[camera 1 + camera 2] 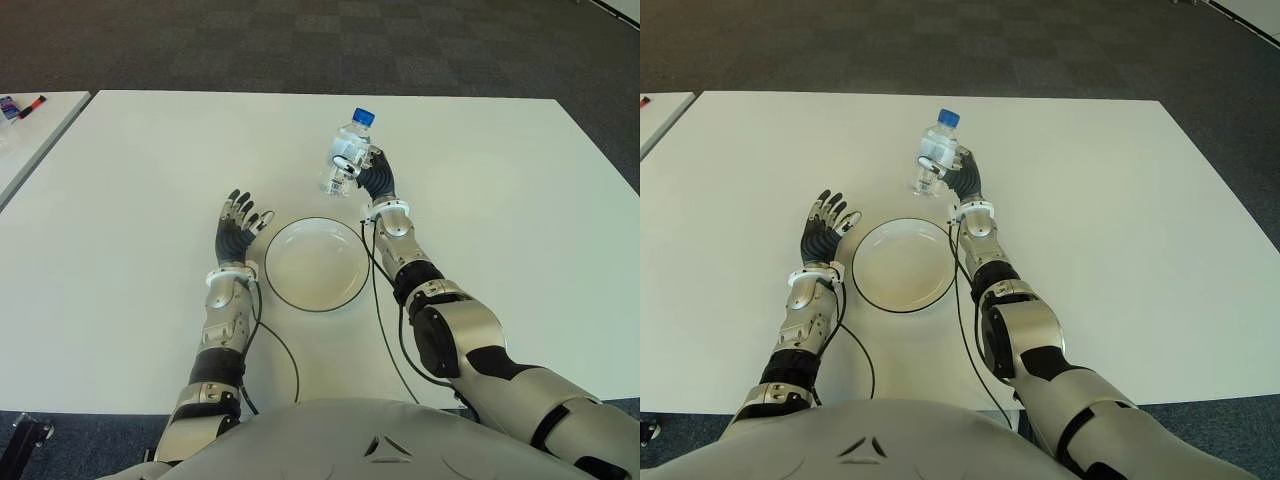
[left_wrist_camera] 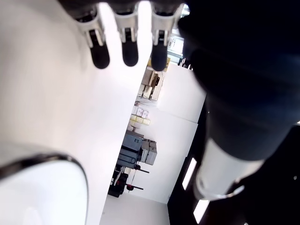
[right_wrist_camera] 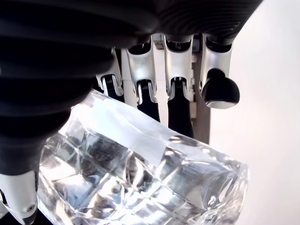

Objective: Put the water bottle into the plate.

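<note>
Right hand (image 1: 372, 178) had its fingers wrapped round the water bottle (image 1: 346, 155), roughly upright with cap tilted away, just beyond the white plate (image 1: 316, 263); left hand (image 1: 238, 226) showed open beside the plate's left rim.

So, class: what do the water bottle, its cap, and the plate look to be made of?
Water bottle, gripped by the right hand: clear, glossy plastic, probably thin, with ribbed see-through walls and a pale label band. Cap: opaque blue, likely plastic. Plate: smooth white with a dark rim; ceramic or melamine, cannot tell which. The left hand shows open beside the plate.
</note>
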Available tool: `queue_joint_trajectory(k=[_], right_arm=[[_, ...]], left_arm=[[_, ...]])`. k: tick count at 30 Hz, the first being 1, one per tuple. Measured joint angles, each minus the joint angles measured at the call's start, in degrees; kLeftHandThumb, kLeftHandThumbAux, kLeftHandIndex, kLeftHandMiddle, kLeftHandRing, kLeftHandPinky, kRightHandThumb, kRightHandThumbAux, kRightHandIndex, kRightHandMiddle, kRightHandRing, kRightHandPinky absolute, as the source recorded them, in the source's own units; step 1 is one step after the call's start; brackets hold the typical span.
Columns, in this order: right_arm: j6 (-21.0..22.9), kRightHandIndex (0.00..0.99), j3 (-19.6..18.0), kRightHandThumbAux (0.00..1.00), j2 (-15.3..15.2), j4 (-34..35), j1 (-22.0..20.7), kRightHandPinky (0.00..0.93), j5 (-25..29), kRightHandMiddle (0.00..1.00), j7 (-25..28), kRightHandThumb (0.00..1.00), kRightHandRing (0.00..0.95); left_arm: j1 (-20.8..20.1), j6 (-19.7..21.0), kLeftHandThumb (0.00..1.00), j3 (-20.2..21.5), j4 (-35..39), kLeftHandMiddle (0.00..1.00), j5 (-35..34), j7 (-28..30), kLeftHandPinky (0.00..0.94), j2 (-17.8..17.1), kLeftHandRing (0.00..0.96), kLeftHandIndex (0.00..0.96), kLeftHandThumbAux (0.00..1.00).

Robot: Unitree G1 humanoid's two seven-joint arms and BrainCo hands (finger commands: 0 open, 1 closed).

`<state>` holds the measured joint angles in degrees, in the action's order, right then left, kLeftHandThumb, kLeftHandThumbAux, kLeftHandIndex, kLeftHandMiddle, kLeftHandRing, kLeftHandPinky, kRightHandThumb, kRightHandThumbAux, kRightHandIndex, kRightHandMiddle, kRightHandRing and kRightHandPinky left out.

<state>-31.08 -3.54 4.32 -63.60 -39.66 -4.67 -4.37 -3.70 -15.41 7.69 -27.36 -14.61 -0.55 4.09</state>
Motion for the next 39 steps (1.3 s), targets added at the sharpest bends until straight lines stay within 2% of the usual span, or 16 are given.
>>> queue_joint_trajectory(k=[12,19,31,39], right_arm=[[-5.5,0.404,1.21,0.675,0.17,7.64,5.05,0.87,0.84,0.534,5.23,0.857,0.887],[-7.25,0.404,2.57,0.675,0.23,13.19,8.47,0.875,0.71,0.535,6.74,0.857,0.894],[-6.93,0.405,6.33,0.675,0.05,26.09,17.66,0.873,0.2,0.537,8.9,0.856,0.892],[-2.88,0.403,10.33,0.676,-2.36,39.86,26.74,0.859,-3.14,0.535,10.6,0.856,0.882]], left_arm=[[-0.26,-0.18,0.0,-0.1,-0.36,0.14,0.08,-0.01,0.136,-0.03,0.117,0.113,0.896],[-0.51,-0.18,0.0,-0.05,-0.7,0.135,0.01,-0.01,0.136,-0.05,0.115,0.108,0.904],[-0.92,-0.17,0.0,-0.04,-1.02,0.132,0.02,-0.01,0.139,-0.09,0.116,0.105,0.91],[-1.3,-0.18,0.0,-0.03,-1.5,0.131,0.02,-0.01,0.141,-0.14,0.117,0.103,0.905]])
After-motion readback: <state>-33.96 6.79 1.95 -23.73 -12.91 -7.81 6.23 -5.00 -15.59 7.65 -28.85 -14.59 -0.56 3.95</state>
